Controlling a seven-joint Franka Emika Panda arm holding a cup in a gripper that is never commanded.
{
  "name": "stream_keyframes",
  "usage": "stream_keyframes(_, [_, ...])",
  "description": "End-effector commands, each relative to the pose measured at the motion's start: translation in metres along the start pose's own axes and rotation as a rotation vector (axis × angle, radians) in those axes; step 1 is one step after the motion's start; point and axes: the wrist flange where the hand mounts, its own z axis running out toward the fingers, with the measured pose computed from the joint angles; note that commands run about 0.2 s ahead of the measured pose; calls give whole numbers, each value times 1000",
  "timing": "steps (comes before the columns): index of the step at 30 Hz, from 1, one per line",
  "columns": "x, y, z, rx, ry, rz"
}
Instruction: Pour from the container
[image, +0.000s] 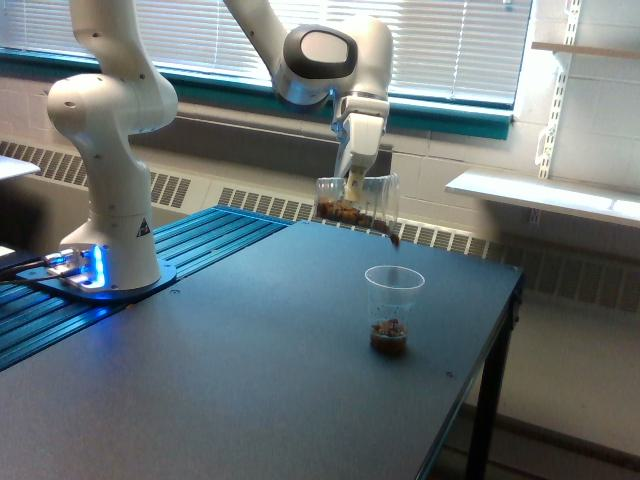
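Exterior view: the container (358, 202) is held in the air by the gripper (354, 183), which is clamped on its wall from the side, well over the dark surface (200, 380). It is tipped close to horizontal, mouth toward the exterior view's right, so that the brown granular contents (345, 211) are gathered along the lower wall and led toward the lip. A small clump (392, 238) is seen at or just below that lip, seemingly on its way out. A slim clear cup (393, 309) stands upright on the surface below, directly under the container's mouth, evidently placed so that falling material lands inside it; a shallow brown layer (389, 336) lies at its bottom. The container is kept clear above the cup's rim rather than touching it, probably to avoid knocking the light cup over. Much of the material is judged to remain in the container, so the pour appears only partly done. The arm's base (110, 230) stands far off at the exterior view's left, clear of the pouring.
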Motion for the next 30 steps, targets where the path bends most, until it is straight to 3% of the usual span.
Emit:
stream_keyframes(1, [4, 0, -5, -24, 8, -22])
stream_keyframes(12, [3, 5, -6, -61, 3, -49])
stream_keyframes(30, [1, 0, -3, -79, -5, -74])
